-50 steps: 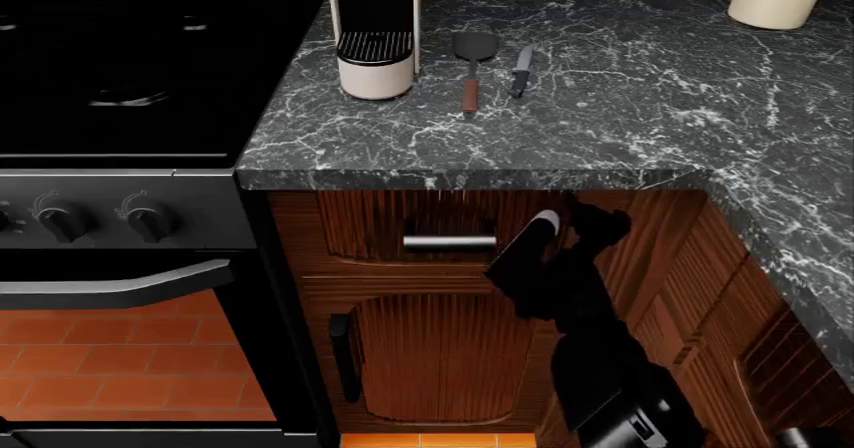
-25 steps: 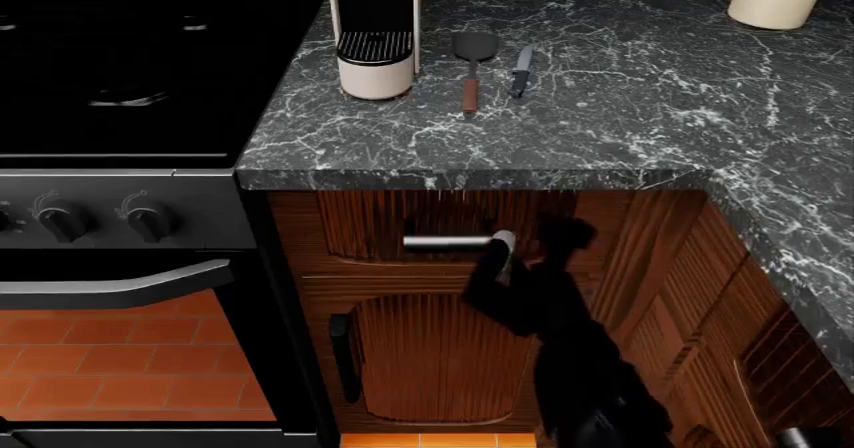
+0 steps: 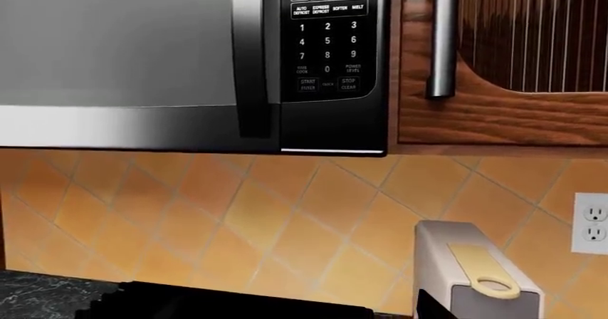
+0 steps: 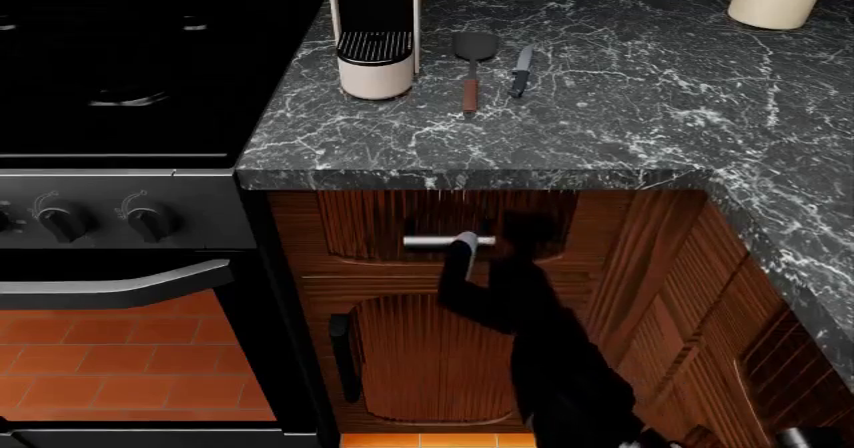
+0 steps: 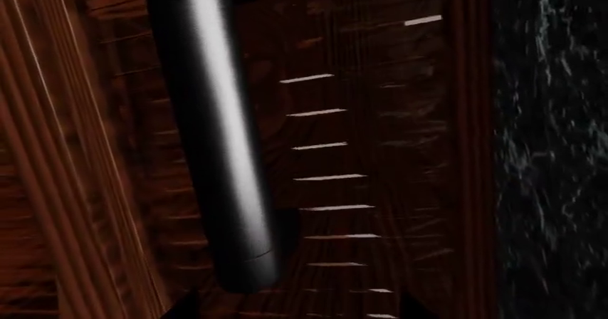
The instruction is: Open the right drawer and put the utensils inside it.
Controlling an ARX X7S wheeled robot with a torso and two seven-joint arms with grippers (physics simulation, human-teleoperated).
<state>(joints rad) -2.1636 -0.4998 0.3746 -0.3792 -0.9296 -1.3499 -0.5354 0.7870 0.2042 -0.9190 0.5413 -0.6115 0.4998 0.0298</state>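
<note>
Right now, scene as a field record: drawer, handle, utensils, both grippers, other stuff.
drawer: right drawer shut, under the counter edge
handle: bar handle, horizontal on the drawer front
right gripper: at the handle's right part; grasp cannot be told
left gripper: not in view; its camera faces a microwave
spatula: flat on the countertop, beside the coffee machine
knife: flat, just right of the spatula, apart from it
stove: left of the counter
</note>
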